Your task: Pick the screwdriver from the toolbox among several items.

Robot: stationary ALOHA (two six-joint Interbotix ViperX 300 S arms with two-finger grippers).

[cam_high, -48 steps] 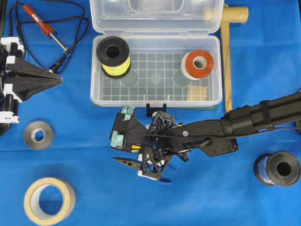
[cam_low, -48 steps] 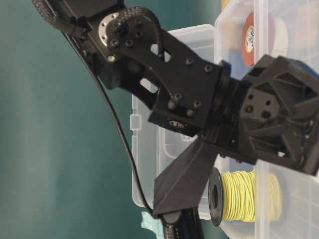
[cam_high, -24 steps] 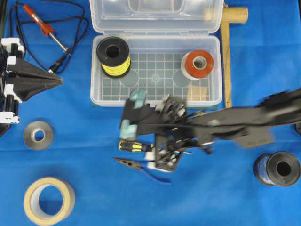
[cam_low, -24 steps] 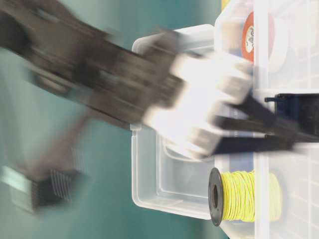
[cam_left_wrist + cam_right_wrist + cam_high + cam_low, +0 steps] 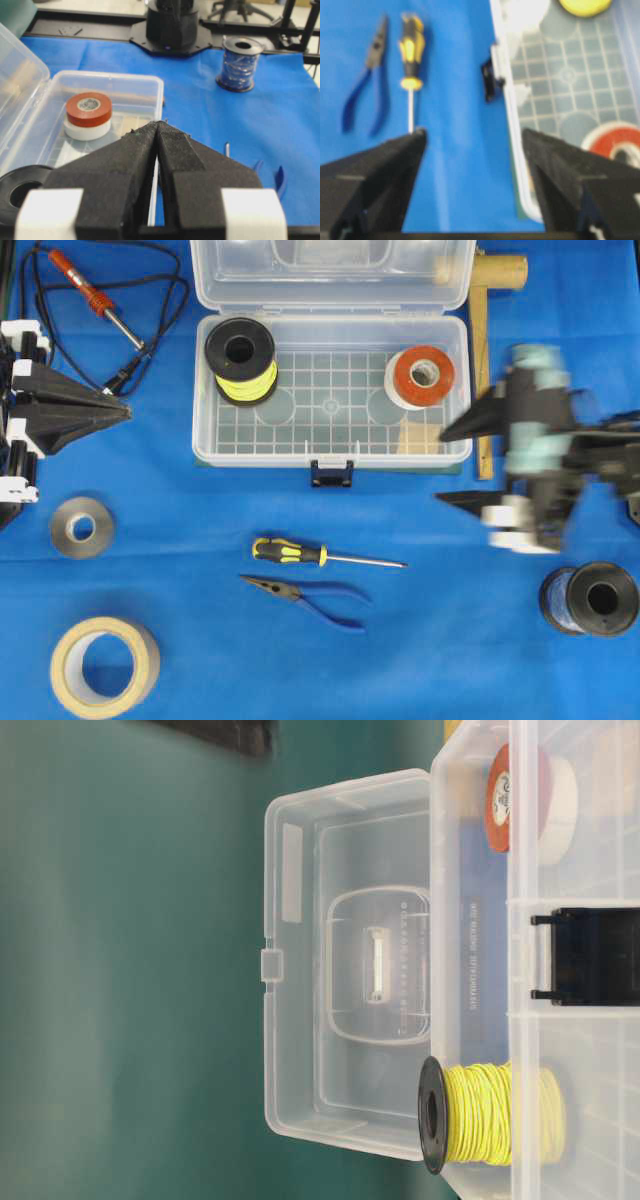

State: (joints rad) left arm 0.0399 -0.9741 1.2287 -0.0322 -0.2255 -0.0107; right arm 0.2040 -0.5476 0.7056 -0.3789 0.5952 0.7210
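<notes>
The screwdriver [image 5: 300, 553], with a black-and-yellow handle and thin silver shaft, lies flat on the blue cloth in front of the toolbox [image 5: 330, 400], outside it. In the right wrist view the screwdriver [image 5: 411, 45] sits left of the toolbox [image 5: 570, 75]. My right gripper [image 5: 445, 465] is blurred at the box's right end, open and empty, well away from the screwdriver; its jaws [image 5: 472, 135] stand wide over bare cloth. The left gripper [image 5: 128, 412] rests shut at the far left; its fingertips [image 5: 159, 124] meet. Inside the box are a yellow wire spool [image 5: 241, 360], red tape [image 5: 423, 375] and a wooden block [image 5: 420, 435].
Blue-handled pliers [image 5: 310, 595] lie just below the screwdriver. A soldering iron [image 5: 85, 290] with its cord is at the back left. A grey roll [image 5: 82, 527] and a tan tape roll [image 5: 105, 665] sit at left, a blue wire spool [image 5: 590, 600] at right, a wooden stick [image 5: 483, 370] beside the box.
My right gripper opened, left the screwdriver on the cloth in front of the toolbox, and swung away to the right. The left arm has not moved.
</notes>
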